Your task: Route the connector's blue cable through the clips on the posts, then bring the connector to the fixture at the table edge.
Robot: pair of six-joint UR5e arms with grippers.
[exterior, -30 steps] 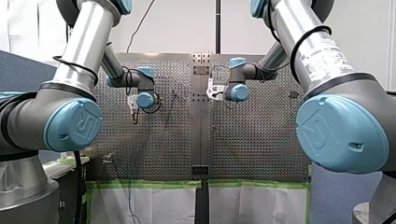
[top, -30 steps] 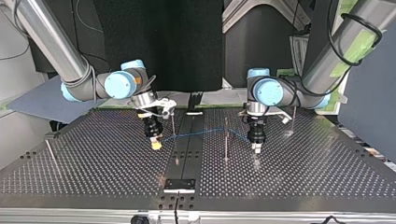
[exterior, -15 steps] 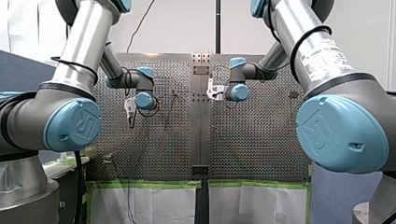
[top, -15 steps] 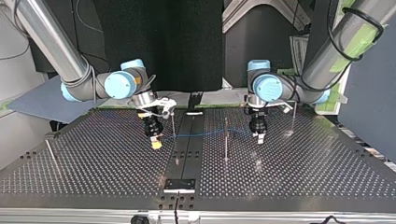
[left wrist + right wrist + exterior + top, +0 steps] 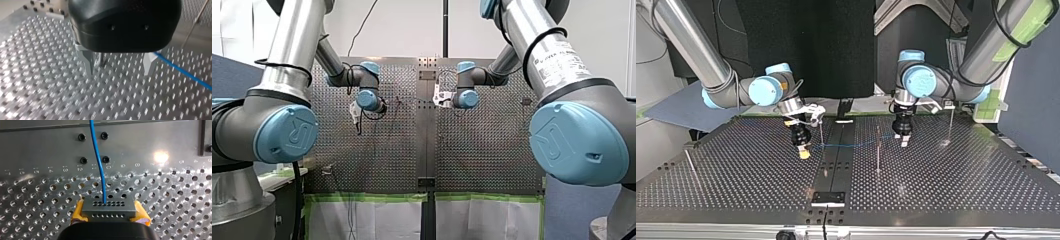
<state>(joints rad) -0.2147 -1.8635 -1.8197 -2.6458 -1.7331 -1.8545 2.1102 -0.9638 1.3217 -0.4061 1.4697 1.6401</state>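
In the right wrist view a grey connector sits between yellow pads, with my right gripper shut on it. Its blue cable runs straight ahead over the plate. At the top view's left my right gripper hovers just above the table, and the blue cable stretches from it past a thin post. My left gripper hangs open beyond that post. In the left wrist view my left gripper holds nothing, and the cable passes beside one finger.
More thin posts stand at the top view's middle, right and far left. A black fixture sits at the table's near edge in the top view. A dark centre strip divides the perforated table.
My left gripper has risen and moved back toward the arms' side of the table, ending close behind the middle post. My right gripper and the connector have stayed put.
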